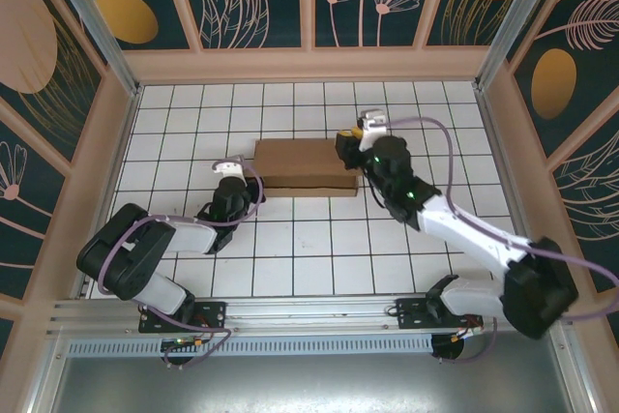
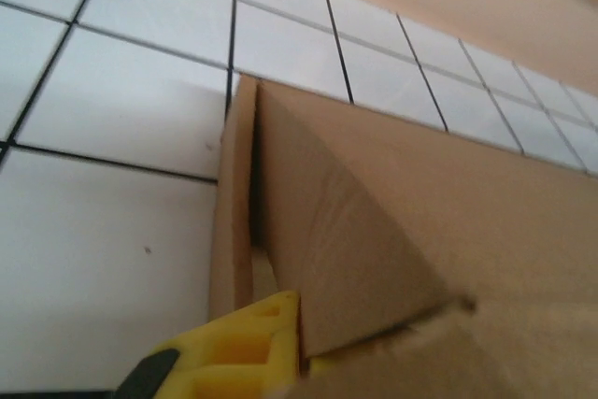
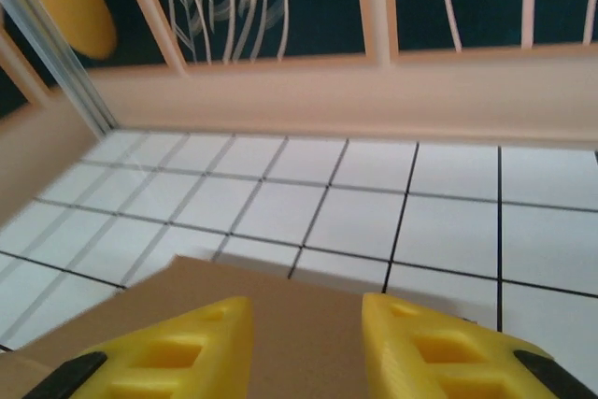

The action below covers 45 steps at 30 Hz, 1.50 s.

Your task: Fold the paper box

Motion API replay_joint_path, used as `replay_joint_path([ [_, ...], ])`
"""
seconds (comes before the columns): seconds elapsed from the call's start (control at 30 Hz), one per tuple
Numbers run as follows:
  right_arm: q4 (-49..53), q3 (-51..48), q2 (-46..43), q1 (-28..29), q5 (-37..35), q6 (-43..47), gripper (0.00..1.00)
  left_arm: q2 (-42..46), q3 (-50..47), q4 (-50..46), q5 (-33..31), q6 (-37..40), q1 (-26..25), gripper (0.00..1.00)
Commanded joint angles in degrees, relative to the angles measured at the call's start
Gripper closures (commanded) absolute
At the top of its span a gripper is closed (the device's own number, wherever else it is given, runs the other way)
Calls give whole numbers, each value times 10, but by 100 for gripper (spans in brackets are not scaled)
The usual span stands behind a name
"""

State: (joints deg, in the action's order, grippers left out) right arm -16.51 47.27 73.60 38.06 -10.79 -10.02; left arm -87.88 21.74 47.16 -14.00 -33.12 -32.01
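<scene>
The right gripper (image 3: 306, 348) stands parted, pointing forward.

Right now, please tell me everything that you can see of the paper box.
The paper box is plain brown cardboard, partly folded into a low box that lies level on the white tiled table, long side across. At its left end a side flap stands slightly open, showing a dark gap; a yellow finger of the left gripper touches there. The right gripper stands at its right end, jaws apart over the edge.
</scene>
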Motion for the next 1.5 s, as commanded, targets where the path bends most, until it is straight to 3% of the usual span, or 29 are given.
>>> replay_joint_path([
  [0.0,105,49,78,-12,25,-36,63,1,-7,-76,-8,12,-6,80],
  [0.2,124,76,179,-18,61,-62,63,49,-18,-123,-10,-23,-6,59],
  [0.4,108,58,202,-18,48,-65,63,98,-20,-201,-32,-69,-6,41],
  [0.43,105,57,202,-18,47,-63,63,105,-22,-207,-36,-74,-6,15],
  [0.47,104,57,201,-18,47,-60,62,115,-26,-212,-44,-83,-6,1],
  [0.63,98,52,190,-20,40,-51,62,141,6,-333,-96,-127,-5,1],
  [0.8,95,42,176,-23,48,-46,61,224,-17,-360,-127,-162,-4,1],
  [0.97,91,31,170,-27,51,-40,61,279,-11,-449,-182,-199,-5,1],
  [1.17,115,30,213,-27,47,-29,60,296,74,-501,-242,-125,11,1],
  [1.33,117,20,219,-27,47,-26,60,271,136,-466,-147,-65,79,5],
  [1.47,129,31,181,-27,50,-19,58,186,210,-447,-50,-13,100,7],
])
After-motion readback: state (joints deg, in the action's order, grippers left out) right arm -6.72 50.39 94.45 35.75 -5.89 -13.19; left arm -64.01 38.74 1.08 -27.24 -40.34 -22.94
